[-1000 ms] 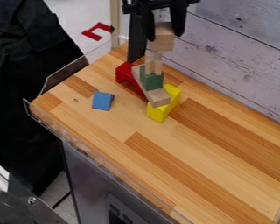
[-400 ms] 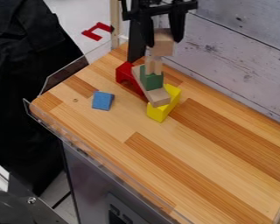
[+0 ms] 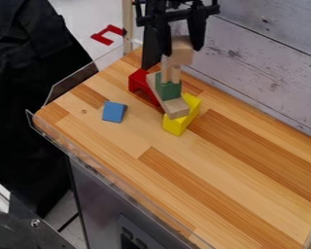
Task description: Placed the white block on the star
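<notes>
The gripper (image 3: 181,51) is at the top centre, shut on a pale wooden block (image 3: 182,50). That block is directly over light upright pieces (image 3: 171,74) standing in a green block (image 3: 168,90); whether it rests on them I cannot tell. Beneath the green block, a light wooden plank (image 3: 176,108) slopes between a red arch block (image 3: 138,81) and a yellow block (image 3: 178,124). I see no white block or star as such.
A blue block (image 3: 114,112) lies on the wooden table (image 3: 119,146), left of the stack. Behind the stack stands a grey plank wall (image 3: 262,63), and a clear rim (image 3: 70,82) borders the left edge. A red bracket-shaped piece (image 3: 108,34) is beyond the table.
Gripper and pale block have come down a little toward the top of the stack. The stacked pieces and the blue block have kept their places.
</notes>
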Available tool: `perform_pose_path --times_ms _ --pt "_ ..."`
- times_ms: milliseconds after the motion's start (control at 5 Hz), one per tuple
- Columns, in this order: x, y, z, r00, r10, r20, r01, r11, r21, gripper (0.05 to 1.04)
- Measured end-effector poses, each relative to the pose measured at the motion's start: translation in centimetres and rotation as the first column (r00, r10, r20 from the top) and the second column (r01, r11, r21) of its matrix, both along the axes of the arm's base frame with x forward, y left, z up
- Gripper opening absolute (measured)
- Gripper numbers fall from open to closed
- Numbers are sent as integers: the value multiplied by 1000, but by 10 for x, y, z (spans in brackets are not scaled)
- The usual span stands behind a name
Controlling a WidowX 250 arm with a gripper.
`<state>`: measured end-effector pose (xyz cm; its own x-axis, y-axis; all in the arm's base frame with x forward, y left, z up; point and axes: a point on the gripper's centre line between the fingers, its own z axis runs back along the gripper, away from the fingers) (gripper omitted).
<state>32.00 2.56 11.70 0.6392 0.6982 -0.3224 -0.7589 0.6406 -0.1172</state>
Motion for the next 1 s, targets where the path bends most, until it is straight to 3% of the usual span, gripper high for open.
perform_pose_path --times_ms 400,600,800,1000 --pt "-1 2 -2 1000 4 -6 -4 1000 1 559" --pt "-2 4 -3 1000 17 -10 -17 1000 16 630" --pt "-4 5 -8 999 36 -20 -36 999 26 908" --pt "-4 6 -6 998 58 -11 -58 998 38 1005"
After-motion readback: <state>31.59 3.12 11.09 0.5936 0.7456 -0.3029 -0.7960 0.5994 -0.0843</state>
